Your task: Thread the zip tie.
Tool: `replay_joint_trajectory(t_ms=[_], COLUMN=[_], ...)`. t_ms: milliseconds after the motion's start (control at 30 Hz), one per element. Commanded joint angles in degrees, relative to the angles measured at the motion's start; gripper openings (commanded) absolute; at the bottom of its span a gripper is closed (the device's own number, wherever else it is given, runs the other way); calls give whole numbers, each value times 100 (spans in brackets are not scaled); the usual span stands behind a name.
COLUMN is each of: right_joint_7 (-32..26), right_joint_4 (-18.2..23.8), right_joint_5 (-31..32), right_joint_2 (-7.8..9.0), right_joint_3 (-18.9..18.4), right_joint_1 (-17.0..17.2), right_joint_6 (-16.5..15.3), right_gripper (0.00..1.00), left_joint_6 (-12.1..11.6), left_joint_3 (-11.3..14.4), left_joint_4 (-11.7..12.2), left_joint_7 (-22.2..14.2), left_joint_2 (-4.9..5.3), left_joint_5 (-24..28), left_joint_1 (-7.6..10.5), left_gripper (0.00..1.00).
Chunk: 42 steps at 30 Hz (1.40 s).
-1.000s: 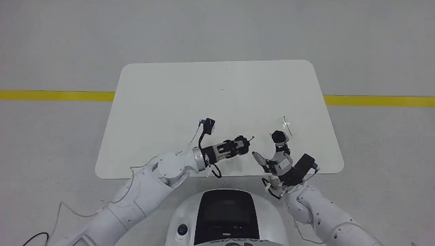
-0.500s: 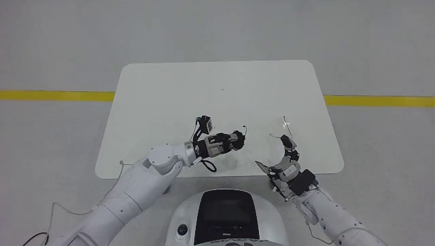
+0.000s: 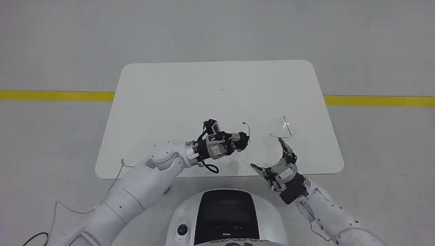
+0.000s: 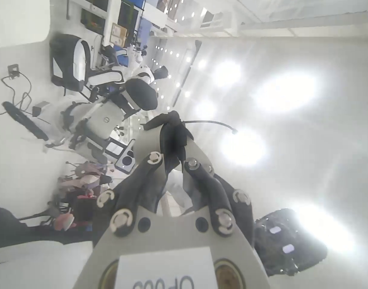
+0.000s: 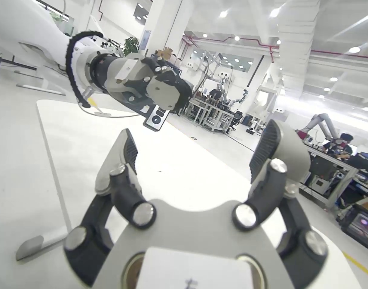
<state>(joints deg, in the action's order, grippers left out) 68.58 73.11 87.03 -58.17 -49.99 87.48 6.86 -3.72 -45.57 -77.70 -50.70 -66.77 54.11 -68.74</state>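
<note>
- Top view: your left claw (image 3: 240, 137) is clamped on the thin black zip tie (image 3: 245, 128), held above the worktop (image 3: 204, 90).
- Your right claw (image 3: 273, 160) stands spread wide nearby, over the worktop's near edge.

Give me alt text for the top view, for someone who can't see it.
Left gripper pinches a thin black zip tie over a white table. Right gripper is open and empty beside it, near the table's front edge.

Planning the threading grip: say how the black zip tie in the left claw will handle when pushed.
Probably flexible: the zip tie curves past the left claw. Likely very light: it is thread-thin. A push may just bend it aside.
</note>
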Motion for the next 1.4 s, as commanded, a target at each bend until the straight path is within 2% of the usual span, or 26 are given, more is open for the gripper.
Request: replay_joint_trajectory(t_ms=[0,133,233,500,600,633,867,933,1167,1367], right_joint_7=[-3,-177,-127,107,165,185,209,202,187,204], right_joint_4=[3,106,160,92,42,27,-44,-54,-91,-103], right_joint_5=[-9,1,32,73,90,92,180,207,273,292], right_joint_2=[1,-22,-71,-196,-233,-243,-305,-323,-376,-418], right_joint_3=[-1,-7,24,87,85,80,45,37,11,-21], right_joint_1=[2,9,15,-25,-32,-33,-36,-39,-54,-60], right_joint_6=[-8,64,180,340,378,390,433,419,338,309], right_gripper=[100,100,100,100,56,45,24,22,6,7], left_joint_6=[5,74,219,271,268,268,268,268,268,268], left_joint_3=[0,33,86,153,160,160,160,160,160,160], left_joint_4=[-2,-90,-180,-158,-150,-150,-150,-150,-150,-150], left_joint_7=[3,24,-167,-329,-353,-353,-353,-353,-353,-353], left_joint_2=[1,-7,-18,-59,-64,-64,-64,-64,-64,-64], left_joint_5=[-6,26,130,207,209,209,209,209,209,209], left_joint_1=[-2,-40,-67,-19,-12,-12,-12,-12,-12,-12], left_gripper=[0,0,0,0,0,0,0,0,0,0])
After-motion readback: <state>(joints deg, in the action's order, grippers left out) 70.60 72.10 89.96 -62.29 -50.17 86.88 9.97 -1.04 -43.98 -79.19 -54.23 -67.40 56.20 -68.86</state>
